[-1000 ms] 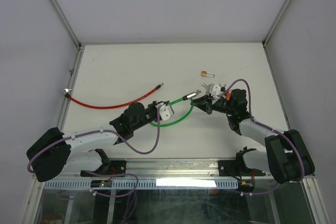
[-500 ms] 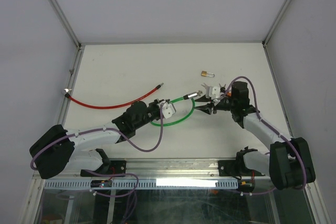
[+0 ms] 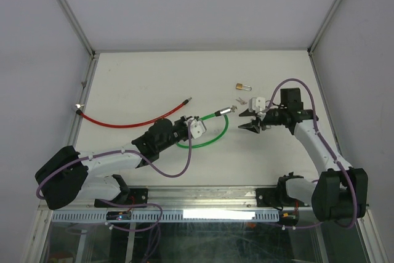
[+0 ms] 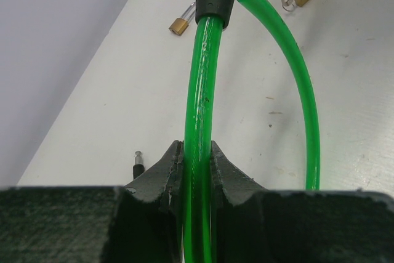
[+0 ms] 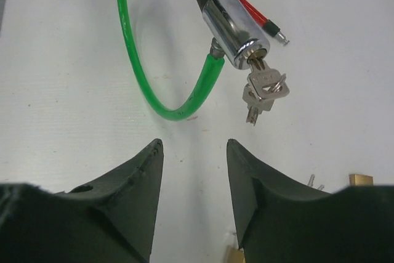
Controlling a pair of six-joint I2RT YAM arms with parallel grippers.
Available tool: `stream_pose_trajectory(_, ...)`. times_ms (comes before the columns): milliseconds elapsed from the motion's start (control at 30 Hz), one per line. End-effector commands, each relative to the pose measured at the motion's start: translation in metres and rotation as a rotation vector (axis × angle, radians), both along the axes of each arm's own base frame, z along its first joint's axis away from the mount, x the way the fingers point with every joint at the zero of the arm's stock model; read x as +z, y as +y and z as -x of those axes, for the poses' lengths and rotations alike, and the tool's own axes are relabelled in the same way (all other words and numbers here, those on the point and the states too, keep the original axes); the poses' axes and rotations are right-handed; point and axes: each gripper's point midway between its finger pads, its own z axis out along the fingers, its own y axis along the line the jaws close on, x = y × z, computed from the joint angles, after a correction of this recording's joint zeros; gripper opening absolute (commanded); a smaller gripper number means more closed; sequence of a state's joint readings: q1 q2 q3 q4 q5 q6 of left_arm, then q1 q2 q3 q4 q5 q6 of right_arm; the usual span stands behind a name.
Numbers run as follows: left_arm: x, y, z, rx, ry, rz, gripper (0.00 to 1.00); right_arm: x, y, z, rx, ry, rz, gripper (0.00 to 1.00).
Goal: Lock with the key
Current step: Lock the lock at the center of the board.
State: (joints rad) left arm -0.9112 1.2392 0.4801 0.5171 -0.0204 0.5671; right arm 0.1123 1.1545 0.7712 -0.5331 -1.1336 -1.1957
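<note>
White table [image 3: 154, 78] boxed in by pale walls. From the top camera, the green cable lock [image 3: 220, 135] loops around mid-frame, and the left gripper [image 3: 193, 129] has hold of its left side. The right gripper [image 3: 247, 121] sits just right of the loop, not touching it. A red cable [image 3: 123, 120] lies off to the left, and a brass padlock [image 3: 242, 86] is up and right of centre.

Left wrist cam: the fingers are squeezed tight on the green cable, which runs straight up the frame.

Right wrist cam: jaws spread apart with nothing between them. Above them is the chrome lock cylinder [image 5: 231, 29], with the key [image 5: 263, 93] stuck in its end.
</note>
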Motion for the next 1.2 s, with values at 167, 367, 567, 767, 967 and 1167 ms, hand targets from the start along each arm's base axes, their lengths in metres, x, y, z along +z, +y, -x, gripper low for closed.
stream_pose_trajectory(167,-0.029,0.000,0.015,-0.050,0.084,-0.074,0.00,0.056,-0.012,0.005,-0.056,0.004,-0.083,0.50)
stream_pose_trajectory(367,-0.030,-0.003,0.018,-0.069,0.096,-0.067,0.00,0.095,-0.017,0.003,-0.125,0.064,-0.189,0.52)
stream_pose_trajectory(567,-0.032,-0.005,0.021,-0.086,0.106,-0.067,0.00,0.147,-0.012,-0.002,-0.179,0.229,-0.326,0.58)
stream_pose_trajectory(767,-0.031,-0.007,0.023,-0.102,0.109,-0.064,0.00,0.164,-0.007,-0.013,-0.181,0.482,-0.385,0.60)
stream_pose_trajectory(967,-0.032,-0.011,0.023,-0.118,0.116,-0.069,0.00,0.120,-0.015,-0.034,-0.289,0.604,-0.403,0.63)
stream_pose_trajectory(1167,-0.035,-0.015,0.025,-0.134,0.134,-0.071,0.00,0.089,-0.016,-0.045,-0.342,0.777,-0.383,0.60)
